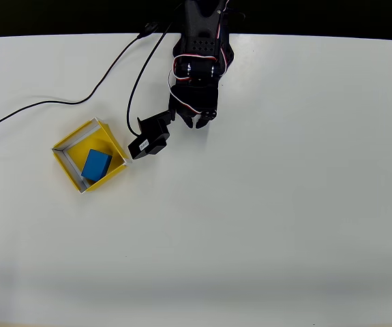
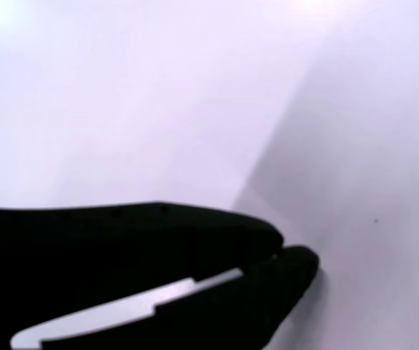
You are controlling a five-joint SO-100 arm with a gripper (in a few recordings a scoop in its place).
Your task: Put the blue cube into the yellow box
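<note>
One small, matte bright-blue cube (image 1: 96, 165) lies flat on the floor of the shallow, open-topped yellow box with pale rim edges (image 1: 67, 144), so the placing step reads as done; what is in hand looks like the retreat of the arm. In the overhead view the black two-finger gripper (image 1: 200, 121) hangs over bare white table (image 1: 284, 225), holding nothing, with the box and cube off to its left and a little lower in the picture, clear of the fingertips and not touching them. A black wrist-mounted camera block (image 1: 149, 139) juts out from the arm toward the box and ends just beside the box's near corner; whether it touches the rim cannot be told. In the wrist view the gripper (image 2: 286, 251) shows its dark fingers drawn together at the tips, only a thin seam between them, over plain pale tabletop with a soft shadow; nothing sits between the jaws. Judged from this, no further grasp is called for: the next move need only carry the arm home without brushing the box. Black cables (image 1: 80, 95) trail across the table above the box, away from the fingers.
</note>
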